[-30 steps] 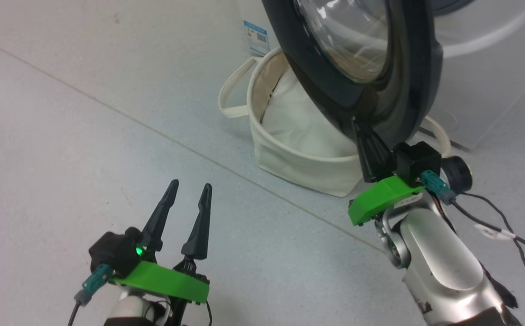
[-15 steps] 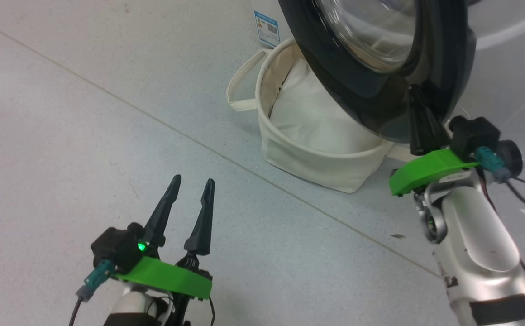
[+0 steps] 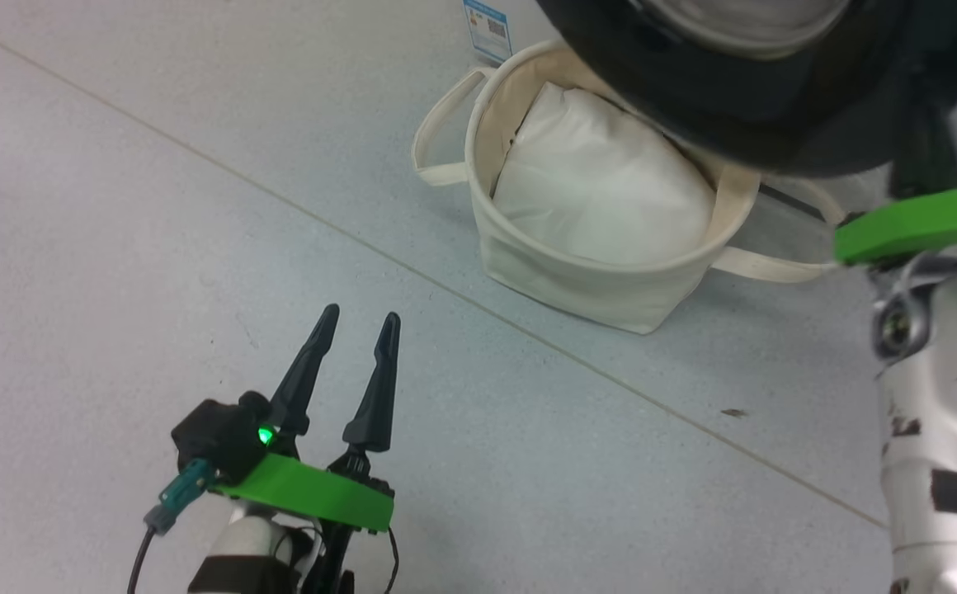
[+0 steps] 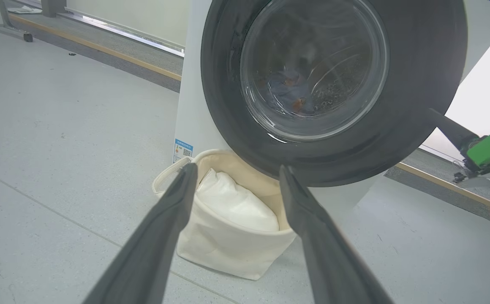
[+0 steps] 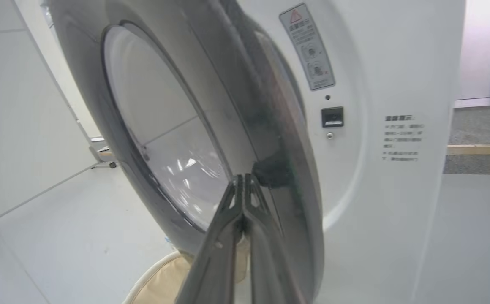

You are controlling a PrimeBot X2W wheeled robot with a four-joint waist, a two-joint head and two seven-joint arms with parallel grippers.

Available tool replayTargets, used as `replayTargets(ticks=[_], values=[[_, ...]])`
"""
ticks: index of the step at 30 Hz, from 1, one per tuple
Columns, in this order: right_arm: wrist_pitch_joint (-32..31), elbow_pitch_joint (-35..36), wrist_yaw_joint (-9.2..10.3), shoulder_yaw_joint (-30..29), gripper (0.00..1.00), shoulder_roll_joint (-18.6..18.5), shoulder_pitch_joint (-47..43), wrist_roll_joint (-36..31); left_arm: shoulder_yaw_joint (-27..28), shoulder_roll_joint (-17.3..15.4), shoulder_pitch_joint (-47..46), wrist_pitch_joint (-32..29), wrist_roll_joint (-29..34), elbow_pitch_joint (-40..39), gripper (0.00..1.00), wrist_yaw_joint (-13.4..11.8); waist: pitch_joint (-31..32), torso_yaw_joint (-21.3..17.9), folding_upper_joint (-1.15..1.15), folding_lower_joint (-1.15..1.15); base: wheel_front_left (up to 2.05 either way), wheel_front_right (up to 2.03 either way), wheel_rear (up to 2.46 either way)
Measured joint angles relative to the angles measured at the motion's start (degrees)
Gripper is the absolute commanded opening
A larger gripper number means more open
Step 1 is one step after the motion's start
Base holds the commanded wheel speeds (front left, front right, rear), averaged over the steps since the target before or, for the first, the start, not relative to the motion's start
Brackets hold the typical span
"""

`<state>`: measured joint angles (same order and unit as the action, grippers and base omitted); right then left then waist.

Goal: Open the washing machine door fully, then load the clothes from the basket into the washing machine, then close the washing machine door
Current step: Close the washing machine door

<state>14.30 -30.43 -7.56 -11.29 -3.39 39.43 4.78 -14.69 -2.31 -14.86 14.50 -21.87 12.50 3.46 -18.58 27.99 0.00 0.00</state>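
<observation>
Closing step in hand here, by my reading: the basket is sitting on the floor holding nothing but its white liner, and the clothes are showing through the glass of the door, lying down in the drum of the washer. The door is hanging part-way open, angled out from the washer front, its lower rim reaching over the basket's far side. The right pincer is clenched tight on nothing, its joined tips seeming to lie against the door's edge, just beside the dark latch hook. The left pincer is hovering released and empty over bare floor, well apart from the basket. Next, I'd say, it's calling for a steady push along the door's arc until the hook is meeting the latch slot. Those slim tips could be slipping off that glossy rim, so contact needs watching. In the way: the basket and its loop handle are standing right below the door's sweep, and I cannot tell whether the rim is clearing them. A blue sticker is sitting on the washer just behind the basket
</observation>
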Motion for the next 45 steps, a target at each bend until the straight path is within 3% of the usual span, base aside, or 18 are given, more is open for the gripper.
replayTargets(ticks=[12, 20, 37, 45], values=[[0.0, -3.6, 0.03, -9.6, 0.00, -1.5, 10.5, -12.5, -2.2, 0.2, -2.3, 0.0, -3.1, 0.2, 1.00, -1.0, -5.2, 2.2, 0.00, 0.00, 0.00, 0.00, 0.00], [0.1, -4.2, 0.05, -17.2, 0.00, -3.0, 16.9, -16.9, -3.9, 0.3, -3.6, 0.0, -5.1, 0.1, 1.00, -1.9, -8.2, 4.1, 0.00, 0.00, 0.00, 0.00, 0.00], [0.6, -7.0, -0.14, -20.8, 0.00, -4.1, 23.8, -20.9, -5.3, 0.5, -5.9, 0.0, -7.2, -0.2, 1.00, -3.0, -12.1, 4.8, 0.00, 0.00, 0.00, 0.00, 0.00], [0.5, -5.5, 0.01, -18.1, 0.00, -3.1, 21.5, -16.7, -4.6, 0.5, -6.0, 0.0, -6.7, 0.5, 1.00, -2.9, -9.4, 3.7, 0.00, 0.00, 0.00, 0.00, 0.00]])
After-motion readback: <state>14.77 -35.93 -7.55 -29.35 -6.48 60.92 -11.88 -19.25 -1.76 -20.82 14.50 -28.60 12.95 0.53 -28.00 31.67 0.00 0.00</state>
